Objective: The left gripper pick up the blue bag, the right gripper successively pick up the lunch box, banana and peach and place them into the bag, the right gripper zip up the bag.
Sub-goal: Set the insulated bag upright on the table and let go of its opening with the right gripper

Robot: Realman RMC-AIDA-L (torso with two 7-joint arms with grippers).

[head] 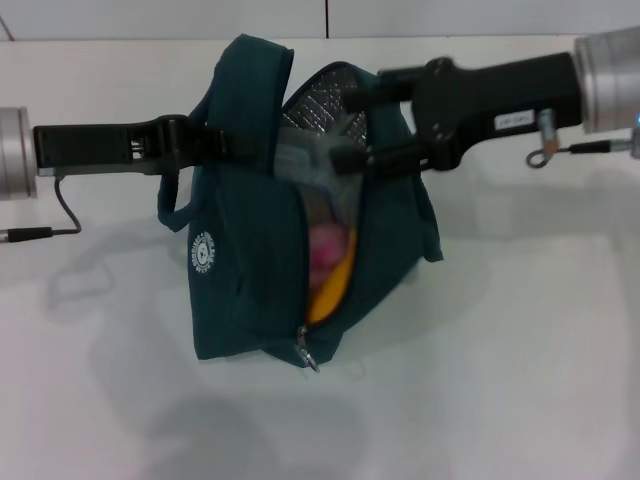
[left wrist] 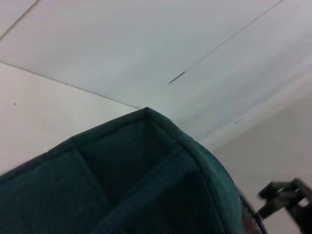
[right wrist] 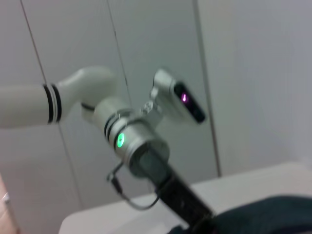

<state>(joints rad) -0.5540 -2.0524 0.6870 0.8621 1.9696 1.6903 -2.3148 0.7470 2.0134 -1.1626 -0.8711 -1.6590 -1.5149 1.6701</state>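
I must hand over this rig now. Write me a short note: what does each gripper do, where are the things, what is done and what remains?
Left gripper: shut on the bag at its handle side, holding it up above the table.
Right gripper: at the open mouth of the bag, by the foil lining; it is open and grips nothing.
Inside the bag: lunch box at the top, peach and banana below.
Done: all three items packed.
Left: zip the bag; the zipper pull hangs at the low end.

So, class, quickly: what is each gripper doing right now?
Left gripper: closed on the dark teal-blue fabric bag, holding it up by a handle.
Right gripper: at the bag's open mouth; it is open and grips nothing.
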